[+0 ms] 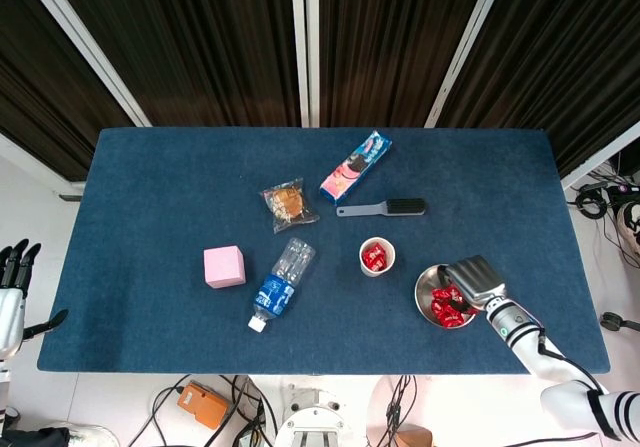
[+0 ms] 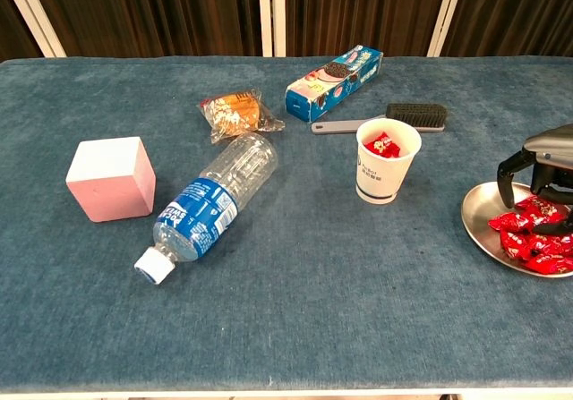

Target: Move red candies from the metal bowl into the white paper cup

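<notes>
Over the metal bowl (image 2: 479,223) at the right end of the blue bench (image 1: 160,187), I have my right hand (image 1: 473,276) lowered with its fingers (image 2: 505,169) curled down onto the heap of red candies (image 2: 528,234); from either camera I cannot tell whether a candy is actually pinched or the fingertips only rest on the pile. The white paper cup (image 2: 387,161) stands upright just to the left of the bowl, apart from it, with a few red candies showing inside. Behind the cup lies a brush (image 2: 394,117), and past that a blue biscuit box (image 2: 333,81). Toward the middle I see a wrapped snack (image 2: 233,114), a clear water bottle (image 2: 209,205) lying on its side with its white cap toward the near edge, and a pink cube (image 2: 111,178) further left. My left hand (image 1: 10,282) hangs off the bench's left end, fingers apart and holding nothing.
</notes>
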`<control>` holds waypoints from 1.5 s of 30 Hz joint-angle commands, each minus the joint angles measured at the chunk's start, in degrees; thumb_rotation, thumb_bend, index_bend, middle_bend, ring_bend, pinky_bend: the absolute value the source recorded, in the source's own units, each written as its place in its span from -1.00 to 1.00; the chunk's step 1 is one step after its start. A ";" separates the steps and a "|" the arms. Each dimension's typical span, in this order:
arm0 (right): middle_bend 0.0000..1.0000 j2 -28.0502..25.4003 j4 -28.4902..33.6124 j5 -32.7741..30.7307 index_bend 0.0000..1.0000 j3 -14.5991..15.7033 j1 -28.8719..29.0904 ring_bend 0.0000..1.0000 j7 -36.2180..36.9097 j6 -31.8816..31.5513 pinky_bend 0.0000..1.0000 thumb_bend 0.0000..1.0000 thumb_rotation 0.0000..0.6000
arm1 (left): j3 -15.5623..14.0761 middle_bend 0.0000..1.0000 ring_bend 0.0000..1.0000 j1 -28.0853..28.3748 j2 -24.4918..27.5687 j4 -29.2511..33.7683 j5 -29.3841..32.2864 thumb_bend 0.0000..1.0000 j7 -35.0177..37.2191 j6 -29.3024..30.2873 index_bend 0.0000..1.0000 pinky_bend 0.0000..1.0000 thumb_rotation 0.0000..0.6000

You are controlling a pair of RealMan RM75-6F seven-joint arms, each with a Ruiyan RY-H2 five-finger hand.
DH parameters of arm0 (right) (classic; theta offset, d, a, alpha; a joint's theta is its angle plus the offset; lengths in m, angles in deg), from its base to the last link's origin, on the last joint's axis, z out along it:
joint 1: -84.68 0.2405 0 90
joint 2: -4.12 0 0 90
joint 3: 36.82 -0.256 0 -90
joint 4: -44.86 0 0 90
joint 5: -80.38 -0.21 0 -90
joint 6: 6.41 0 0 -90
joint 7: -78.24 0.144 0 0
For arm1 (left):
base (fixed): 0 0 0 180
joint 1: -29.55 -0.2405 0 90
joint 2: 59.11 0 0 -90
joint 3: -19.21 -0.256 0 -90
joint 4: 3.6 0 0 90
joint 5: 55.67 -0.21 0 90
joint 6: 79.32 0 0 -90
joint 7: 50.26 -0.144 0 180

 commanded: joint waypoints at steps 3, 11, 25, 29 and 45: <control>0.86 1.40 -1.32 -0.56 0.09 -0.57 0.80 1.00 0.46 1.66 1.00 -0.12 1.00 | 0.03 -1.00 -1.00 0.02 -0.11 -0.23 0.05 -0.99 0.13 -0.06 -1.00 -1.00 1.00; 0.86 2.31 -2.30 -0.66 0.31 -0.85 1.27 1.00 0.58 2.61 1.00 0.07 1.00 | -0.09 -1.00 -1.00 -0.34 -0.24 -0.67 0.26 -0.99 0.65 0.12 -1.00 -1.00 1.00; 0.86 -3.19 6.08 3.00 0.32 -10.24 4.99 1.00 5.37 -2.48 1.00 0.09 1.00 | 0.00 -1.00 -1.00 -0.46 0.15 -0.12 -0.21 -0.99 0.47 0.69 -1.00 -1.00 1.00; 0.86 -0.43 4.25 0.89 0.31 -11.66 8.22 1.00 4.75 0.91 1.00 0.09 1.00 | 0.06 -1.00 -1.00 -0.38 0.34 0.28 -0.19 -0.99 0.11 0.62 -1.00 -1.00 1.00; 0.86 4.42 1.71 -1.14 -0.13 -10.46 11.63 1.00 0.51 1.91 1.00 -0.12 1.00 | 0.09 -1.00 -1.00 -0.61 0.16 -0.30 0.40 -0.99 0.18 0.39 -1.00 -1.00 1.00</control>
